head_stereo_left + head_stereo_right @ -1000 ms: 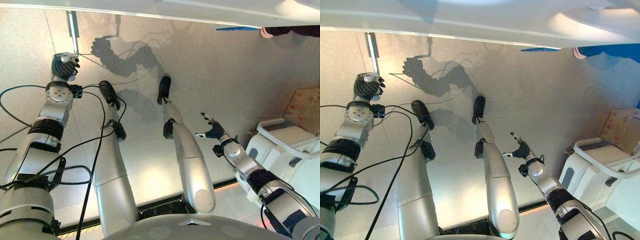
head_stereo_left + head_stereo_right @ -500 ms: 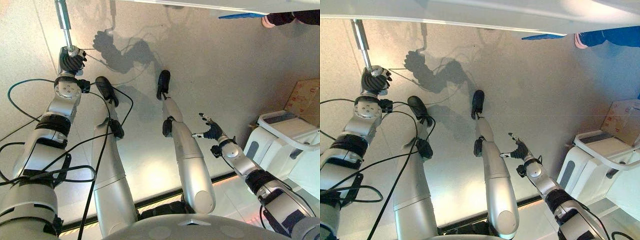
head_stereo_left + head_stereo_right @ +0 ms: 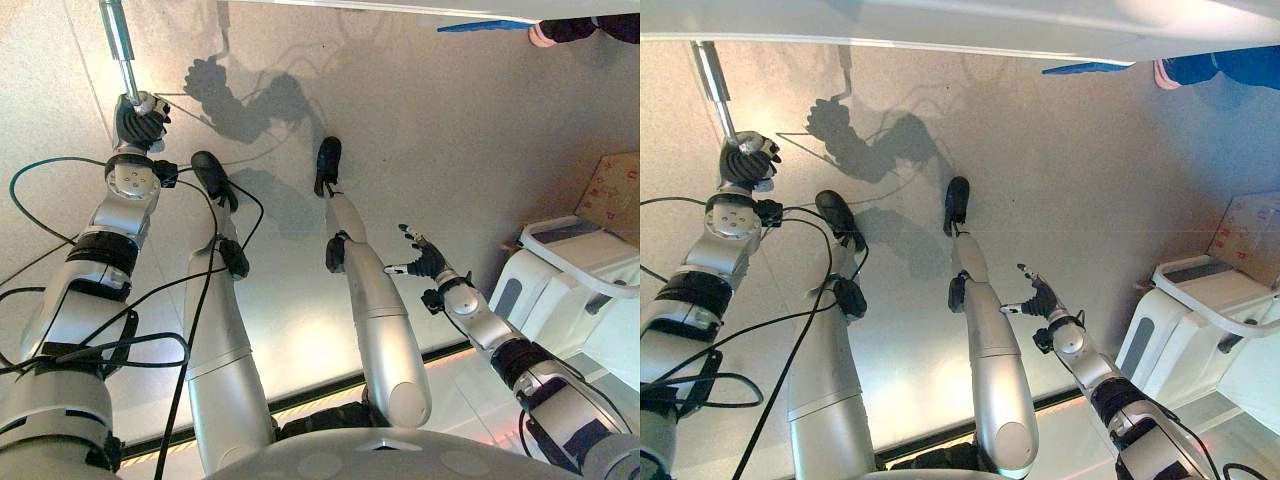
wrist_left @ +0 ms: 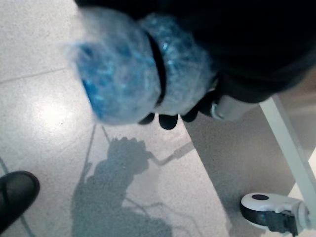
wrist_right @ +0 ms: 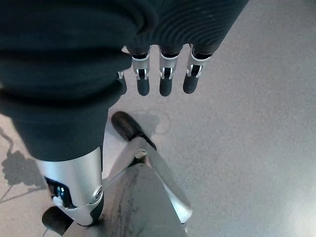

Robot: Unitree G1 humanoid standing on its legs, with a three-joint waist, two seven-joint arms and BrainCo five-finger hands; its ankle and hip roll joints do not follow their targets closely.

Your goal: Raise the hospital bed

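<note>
Gripping the metal crank rod [image 3: 122, 55] at 10 o'clock, left hand [image 3: 138, 117] curled around it, right hand [image 3: 424, 262] at 4 o'clock, fingers spread, holding nothing.

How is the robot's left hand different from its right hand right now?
The left robot hand is curled round the end of the metal crank handle that comes down from the bed; the right robot hand holds nothing. The left robot hand's fingers are bent; the right robot hand's fingers are spread and relaxed. The left reaches out toward the bed; the right hangs over the bare floor. Both have dark covers.
</note>
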